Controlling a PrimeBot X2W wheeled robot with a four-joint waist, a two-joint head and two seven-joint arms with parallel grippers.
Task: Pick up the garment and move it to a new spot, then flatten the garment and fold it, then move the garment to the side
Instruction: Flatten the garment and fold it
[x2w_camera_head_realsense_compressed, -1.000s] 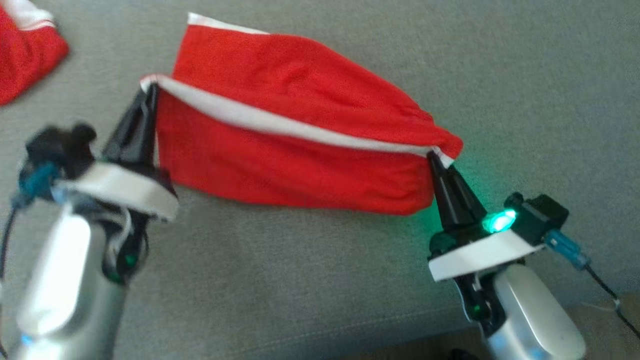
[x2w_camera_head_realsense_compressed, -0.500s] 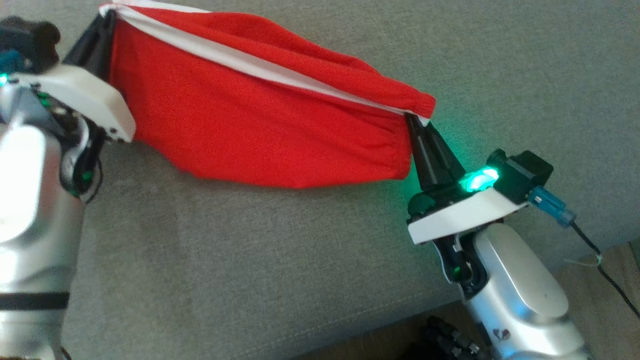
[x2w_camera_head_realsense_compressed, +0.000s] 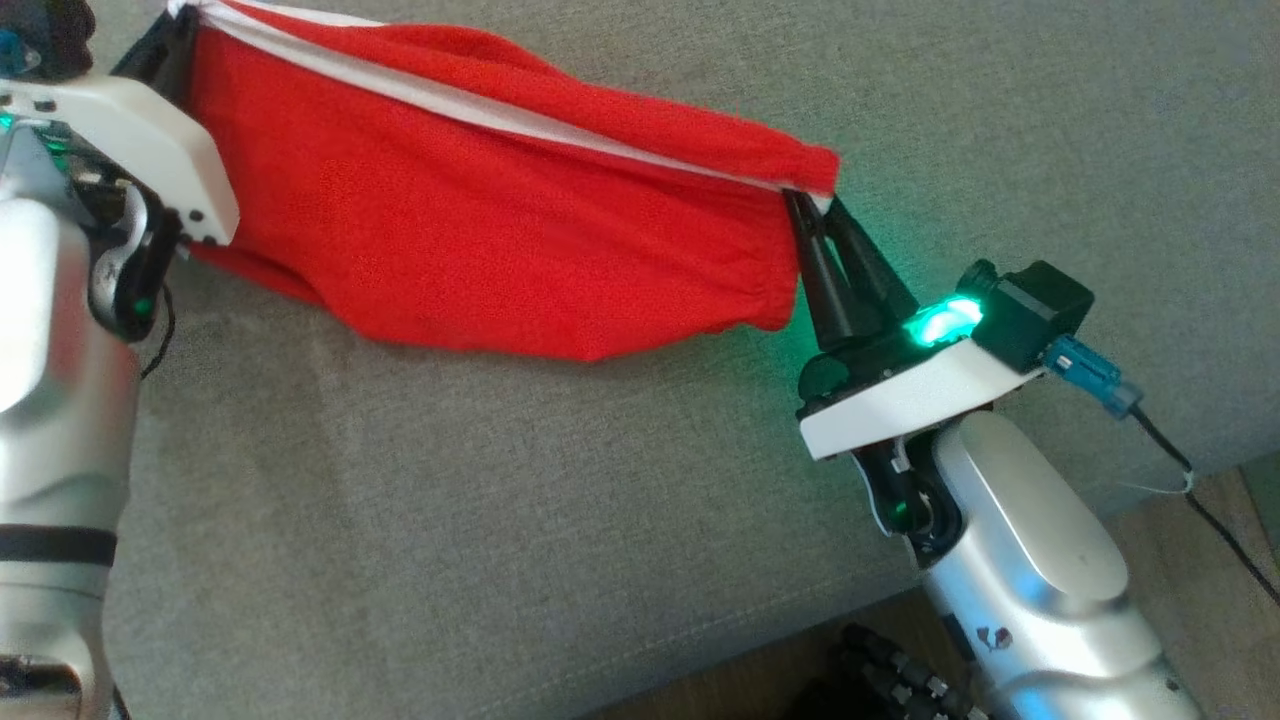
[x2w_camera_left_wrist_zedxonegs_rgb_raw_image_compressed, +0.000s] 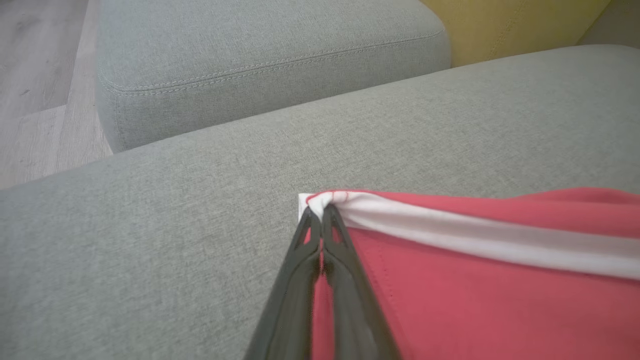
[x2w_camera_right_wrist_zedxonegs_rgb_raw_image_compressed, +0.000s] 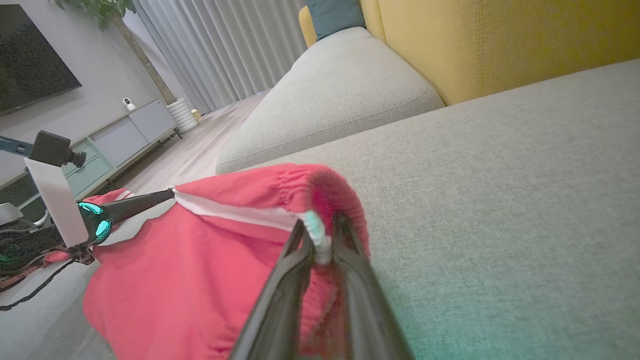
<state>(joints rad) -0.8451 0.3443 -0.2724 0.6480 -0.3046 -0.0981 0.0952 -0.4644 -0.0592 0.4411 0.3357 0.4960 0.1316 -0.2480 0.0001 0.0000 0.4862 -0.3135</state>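
- The red shorts (x2w_camera_head_realsense_compressed: 480, 230) hang stretched between the two grippers, from the upper left of the head view to right of the middle, above a grey sofa cushion (x2w_camera_head_realsense_compressed: 500, 520).
- A white stripe (x2w_camera_head_realsense_compressed: 480, 105) runs along the top edge of the shorts from one gripper to the other, and the lower part of the cloth sags toward the cushion.
- The left gripper (x2w_camera_left_wrist_zedxonegs_rgb_raw_image_compressed: 320, 210) has its two dark fingers pressed together, pinching the white corner of the shorts, at the lower middle of the left wrist view.
- The right gripper (x2w_camera_right_wrist_zedxonegs_rgb_raw_image_compressed: 320, 230) holds the other corner. Its fingers stand a little apart, with the gathered hem between them, and the cloth arches up over the fingertips.
- In the head view the right gripper (x2w_camera_head_realsense_compressed: 815, 205) points up and to the left, and a green light (x2w_camera_head_realsense_compressed: 940, 322) glows on its wrist.
- In the right wrist view the left gripper (x2w_camera_right_wrist_zedxonegs_rgb_raw_image_compressed: 167, 194) is at the left, touching the far corner of the shorts.
- A second grey cushion (x2w_camera_left_wrist_zedxonegs_rgb_raw_image_compressed: 250, 50) lies at the top of the left wrist view, with a yellow backrest (x2w_camera_left_wrist_zedxonegs_rgb_raw_image_compressed: 500, 25) at the upper right and wooden floor (x2w_camera_left_wrist_zedxonegs_rgb_raw_image_compressed: 40, 75) at the upper left.
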